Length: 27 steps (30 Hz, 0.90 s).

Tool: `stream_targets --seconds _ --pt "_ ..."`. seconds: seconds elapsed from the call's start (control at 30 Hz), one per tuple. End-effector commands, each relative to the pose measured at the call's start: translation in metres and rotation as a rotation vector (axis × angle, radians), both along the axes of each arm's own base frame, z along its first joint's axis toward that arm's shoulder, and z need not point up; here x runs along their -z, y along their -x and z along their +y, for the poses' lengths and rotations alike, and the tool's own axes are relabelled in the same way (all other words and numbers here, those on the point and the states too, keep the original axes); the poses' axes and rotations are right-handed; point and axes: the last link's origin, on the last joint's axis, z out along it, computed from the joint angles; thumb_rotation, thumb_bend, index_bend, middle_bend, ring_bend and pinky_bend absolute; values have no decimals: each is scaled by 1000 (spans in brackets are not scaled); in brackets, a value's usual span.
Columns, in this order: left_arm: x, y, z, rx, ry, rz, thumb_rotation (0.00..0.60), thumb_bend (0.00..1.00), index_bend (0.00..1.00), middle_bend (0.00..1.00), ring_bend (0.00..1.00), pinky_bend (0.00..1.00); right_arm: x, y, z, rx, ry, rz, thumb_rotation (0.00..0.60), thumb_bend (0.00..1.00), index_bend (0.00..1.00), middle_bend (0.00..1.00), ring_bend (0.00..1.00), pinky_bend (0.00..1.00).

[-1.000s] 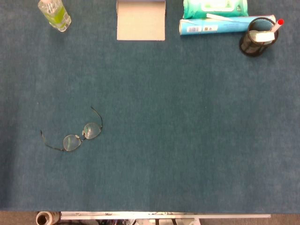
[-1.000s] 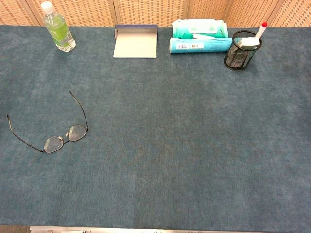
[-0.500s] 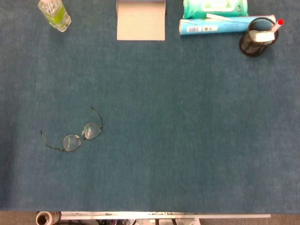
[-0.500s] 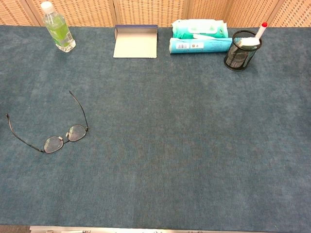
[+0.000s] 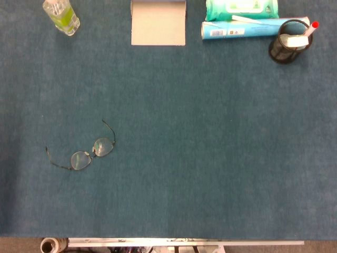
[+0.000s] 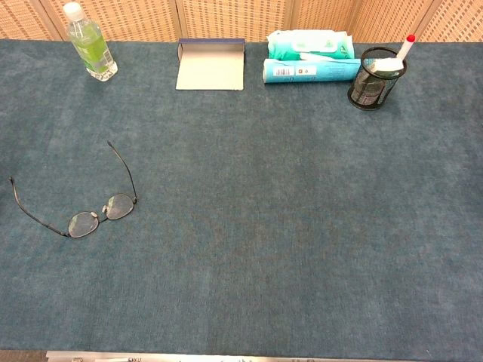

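Flat on cloth, glasses [image 5: 92,151] unfolded, temples pointing away

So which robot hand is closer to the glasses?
Cannot tell: neither hand shows in the head view or the chest view. The glasses lie alone on the blue table, toward the robot's left side.

Neither arm shows in the head view or the chest view — no forearm, wrist or hand enters either picture from any edge. The left hand is out of sight in both, and so is the right hand. How the arms are posed, and whether the fingers are spread or curled, cannot be told from these two views.
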Motion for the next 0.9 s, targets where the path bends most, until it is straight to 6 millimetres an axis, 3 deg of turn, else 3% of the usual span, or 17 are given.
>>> stream_targets --seconds 0.03,0.17,0.37,0.9 --pt "3 -1 0 4 17 -6 600 352 401 263 157 338 -3 -1 2 -6 11 -4 600 99 473 409 299 306" --pt "5 -4 0 20 47 -32 600 199 388 262 156 337 -5 -1 3 -8 17 -8 600 99 474 409 299 306" --pt "10 -8 0 51 114 -42 600 74 354 251 154 338 -8 0 4 -1 21 -13 600 99 473 409 299 306" --pt "17 -14 -4 39 327 -130 600 39 268 164 145 316 -17 2 11 9 59 -19 600 99 473 409 300 306"
